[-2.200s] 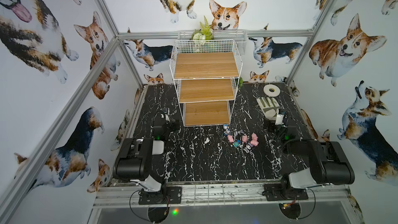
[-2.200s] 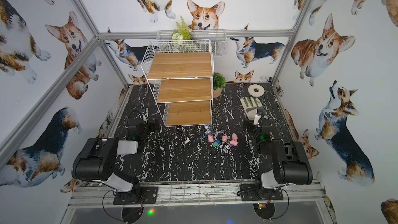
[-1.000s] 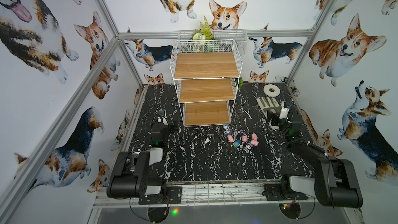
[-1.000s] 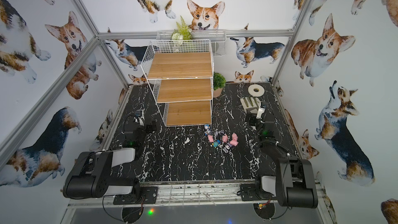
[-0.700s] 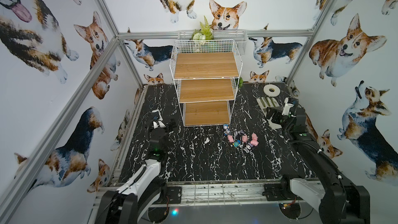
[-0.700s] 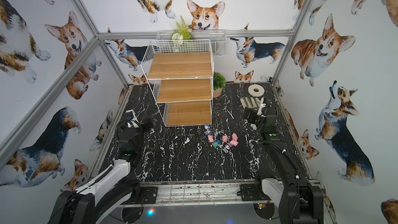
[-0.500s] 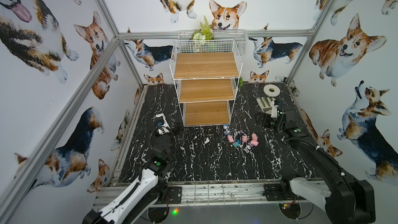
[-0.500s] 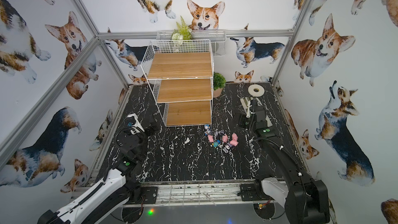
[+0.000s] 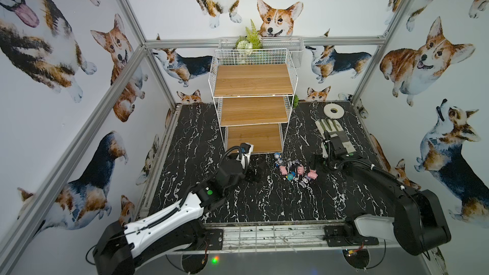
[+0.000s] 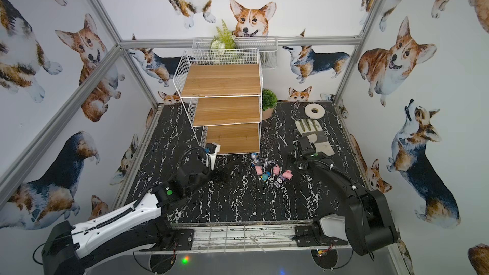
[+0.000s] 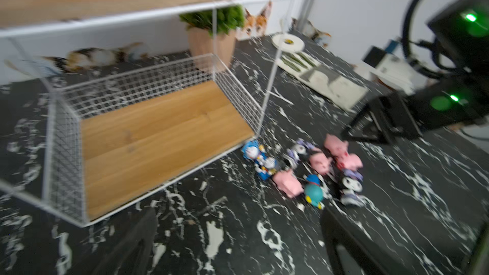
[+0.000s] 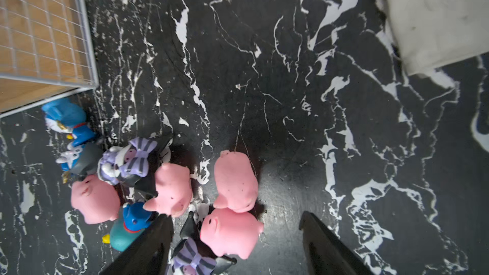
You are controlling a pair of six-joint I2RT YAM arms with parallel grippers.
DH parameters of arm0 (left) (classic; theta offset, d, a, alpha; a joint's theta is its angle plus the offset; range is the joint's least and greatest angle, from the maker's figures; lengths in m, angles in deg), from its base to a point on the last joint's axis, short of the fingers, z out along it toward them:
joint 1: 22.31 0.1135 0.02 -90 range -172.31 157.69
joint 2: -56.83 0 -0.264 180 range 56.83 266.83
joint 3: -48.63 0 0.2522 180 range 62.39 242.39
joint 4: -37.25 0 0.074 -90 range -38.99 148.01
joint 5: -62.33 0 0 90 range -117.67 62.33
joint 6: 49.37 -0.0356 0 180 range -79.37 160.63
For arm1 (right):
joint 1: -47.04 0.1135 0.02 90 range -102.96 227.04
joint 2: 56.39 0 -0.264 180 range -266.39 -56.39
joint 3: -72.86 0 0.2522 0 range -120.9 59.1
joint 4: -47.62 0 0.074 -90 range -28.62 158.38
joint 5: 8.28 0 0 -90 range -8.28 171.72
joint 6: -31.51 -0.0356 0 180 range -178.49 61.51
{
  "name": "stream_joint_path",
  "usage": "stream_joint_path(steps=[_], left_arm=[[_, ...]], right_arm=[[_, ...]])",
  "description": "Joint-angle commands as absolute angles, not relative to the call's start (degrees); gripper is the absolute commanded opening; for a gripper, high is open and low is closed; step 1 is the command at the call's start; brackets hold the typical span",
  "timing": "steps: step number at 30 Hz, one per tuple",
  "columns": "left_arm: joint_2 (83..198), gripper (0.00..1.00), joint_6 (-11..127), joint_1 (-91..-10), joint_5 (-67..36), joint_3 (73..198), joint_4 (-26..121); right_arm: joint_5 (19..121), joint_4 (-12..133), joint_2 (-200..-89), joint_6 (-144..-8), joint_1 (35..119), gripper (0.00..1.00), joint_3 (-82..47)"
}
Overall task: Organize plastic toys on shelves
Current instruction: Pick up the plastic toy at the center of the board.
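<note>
Left of centre in a top view, the left gripper (image 9: 255, 175) is spread wide and empty. The shelves (image 9: 253, 138) are bare; the plastic toys (image 9: 295, 171) are heaped just off the lowest board's right corner. One pink pig (image 12: 230, 231) is bracketed by the right gripper (image 12: 235, 215), parted, nothing pinched yet. It'd best be centred, since a purple-bowed figure (image 12: 194, 259) looks pressed against it. Further right, the glove (image 9: 334, 134) and tape roll (image 9: 334, 110) are parked out of the way.

White tape roll (image 9: 333, 111) lies right of centre on the marble table (image 9: 185, 133); work glove (image 9: 328, 127) just below it; potted plant (image 10: 269, 100) to its left.
</note>
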State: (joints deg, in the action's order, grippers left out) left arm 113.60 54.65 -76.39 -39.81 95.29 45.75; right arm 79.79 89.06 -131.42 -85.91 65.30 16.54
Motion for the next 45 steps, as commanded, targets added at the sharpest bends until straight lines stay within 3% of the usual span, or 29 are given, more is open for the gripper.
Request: stream_joint_path(steps=[1, 4, 9, 19, 32, 45], left_arm=[[117.99, 1.00, 52.66, -79.73, -34.36, 97.12, 44.84], [120.66, 1.00, 53.11, -80.23, -33.65, 97.21, 42.68], [123.06, 1.00, 53.15, -80.23, -33.61, 97.28, 41.46], [123.03, 1.00, 51.51, -80.23, -33.05, 93.95, 36.27], [122.14, 1.00, 50.69, -80.23, -34.42, 92.81, 36.16], [121.26, 1.00, 50.91, -80.14, -36.10, 92.36, 36.18]], right_arm=[[79.61, 90.36, -135.17, -85.57, 65.29, 0.70, 14.39], [78.76, 90.31, -138.97, -85.97, 65.32, 0.59, 13.00], [79.52, 90.66, -142.88, -86.47, 65.32, 0.51, 12.09], [78.15, 89.09, -143.84, -88.16, 65.80, 0.42, 11.35], [83.00, 86.59, -142.05, -90.79, 68.99, 0.52, 14.36], [96.38, 75.55, -136.52, -92.68, 74.80, 0.47, 22.45]])
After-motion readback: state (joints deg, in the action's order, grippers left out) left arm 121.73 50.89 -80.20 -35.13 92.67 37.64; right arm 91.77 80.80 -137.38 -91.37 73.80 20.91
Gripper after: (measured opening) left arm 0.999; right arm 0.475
